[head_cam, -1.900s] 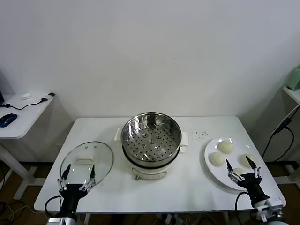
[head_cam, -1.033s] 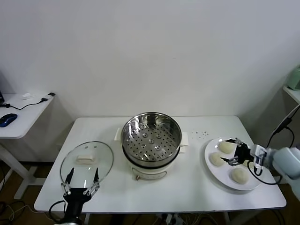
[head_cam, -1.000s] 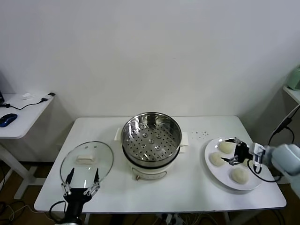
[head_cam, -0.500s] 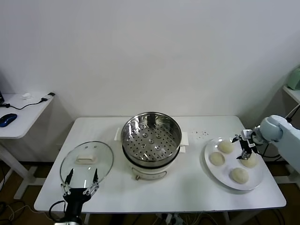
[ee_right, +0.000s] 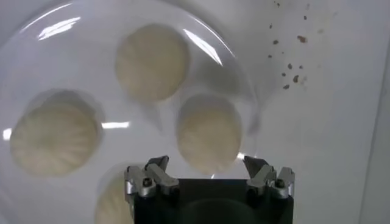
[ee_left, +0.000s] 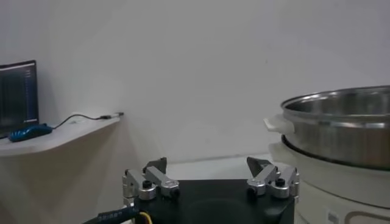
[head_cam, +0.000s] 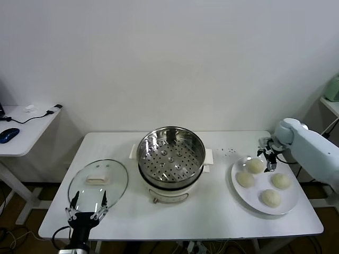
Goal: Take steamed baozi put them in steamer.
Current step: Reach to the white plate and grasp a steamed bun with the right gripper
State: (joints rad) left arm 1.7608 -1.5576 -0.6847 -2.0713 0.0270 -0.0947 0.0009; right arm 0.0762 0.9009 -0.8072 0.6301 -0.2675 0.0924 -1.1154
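Four steamed baozi (head_cam: 256, 165) lie on the white plate (head_cam: 239, 191), to the right of the steamer (head_cam: 171, 153), and none has reached the pot yet. The right gripper (head_cam: 267, 154) hovers over the plate's far edge, above the bun farthest from the robot, its two fingers spread apart and holding nothing; in the right wrist view that bun (ee_right: 209, 131) sits just ahead of the spread fingertips. The left gripper (head_cam: 85, 203) idles near the table's front edge, left of the steamer and by the glass lid (head_cam: 98, 181), likewise spread and empty.

To do the pick well, I judge the right gripper should centre this bun between its fingers, descend until they straddle its widest part, then close gently, since soft dough will likely dent or slip under a hard pinch. Keeping clear of the neighbouring buns matters too, as they lie close together.

The buns are smooth, cream-white domes, one showing fine pleats (ee_right: 53, 137). The plate is glossy. The steamer is shiny steel with a perforated tray (head_cam: 170, 160) inside and a cream base
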